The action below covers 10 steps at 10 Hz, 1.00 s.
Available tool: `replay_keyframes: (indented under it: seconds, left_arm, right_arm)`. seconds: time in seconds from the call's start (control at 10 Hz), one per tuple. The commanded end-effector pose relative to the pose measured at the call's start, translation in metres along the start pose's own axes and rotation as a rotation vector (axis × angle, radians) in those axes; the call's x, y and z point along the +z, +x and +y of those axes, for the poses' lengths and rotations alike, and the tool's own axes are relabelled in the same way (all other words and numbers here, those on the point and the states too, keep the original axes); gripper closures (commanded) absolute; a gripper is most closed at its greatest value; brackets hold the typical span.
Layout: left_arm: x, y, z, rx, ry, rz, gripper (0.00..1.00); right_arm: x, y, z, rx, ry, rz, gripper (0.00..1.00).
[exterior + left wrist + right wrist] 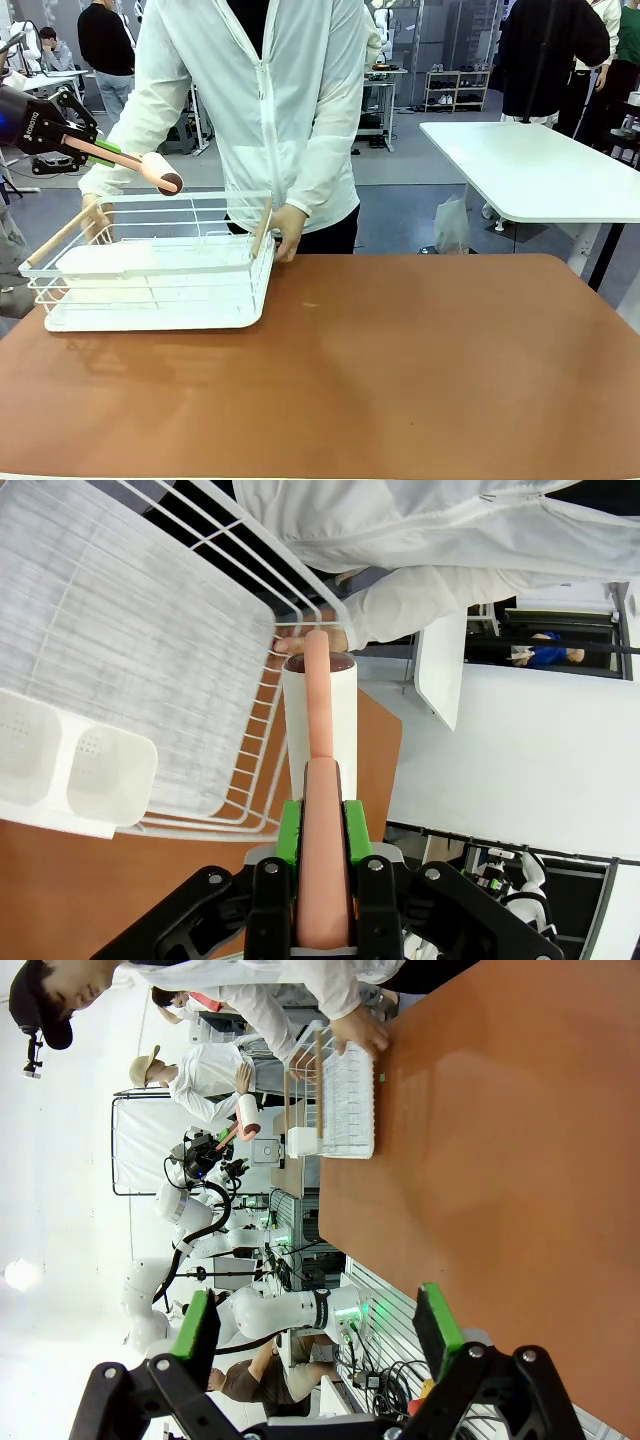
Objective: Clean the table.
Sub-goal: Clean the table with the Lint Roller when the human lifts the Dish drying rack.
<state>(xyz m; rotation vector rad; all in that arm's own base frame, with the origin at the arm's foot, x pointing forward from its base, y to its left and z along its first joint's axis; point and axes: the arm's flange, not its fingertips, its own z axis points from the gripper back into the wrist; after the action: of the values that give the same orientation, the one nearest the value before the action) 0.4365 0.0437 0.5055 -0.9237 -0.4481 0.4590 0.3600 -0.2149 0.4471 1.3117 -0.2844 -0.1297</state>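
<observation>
The reddish-brown table (400, 370) stretches across the front view and also appears in the right wrist view (520, 1160). At its left end stands a white wire basket (160, 300). My left gripper (85, 143) hangs above the basket's far left, shut on the pink handle of a lint roller (150, 168). In the left wrist view the roller's white roll (320, 715) points past the basket's rim (250, 770), with the green pads (290, 830) clamped on the handle. My right gripper (315, 1322) stands open over the table with nothing between its fingers.
A person in a white jacket stands behind the basket, one hand (290, 235) on its right wooden post and the other (95, 215) at its left. A white divided insert (70, 770) lies in the basket. A white-topped table (540, 170) stands at the back right.
</observation>
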Motion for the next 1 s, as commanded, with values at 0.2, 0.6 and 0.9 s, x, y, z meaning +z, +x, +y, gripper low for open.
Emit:
replay_keyframes:
  seconds: [0.2, 0.6, 0.9]
  left_arm:
    - [0.0006, -0.0001, -0.0005, -0.001, 0.000, -0.002, 0.94]
    - [0.0006, -0.0001, -0.0005, -0.001, 0.000, -0.002, 0.94]
    - [0.0006, -0.0001, -0.0005, -0.001, 0.000, -0.002, 0.94]
  right_arm:
    - [0.0007, -0.0004, 0.0018, 0.007, 0.005, -0.004, 0.00]
    - [0.0007, -0.0004, 0.0018, 0.007, 0.005, -0.004, 0.00]
    - [0.0007, -0.0004, 0.0018, 0.007, 0.005, -0.004, 0.00]
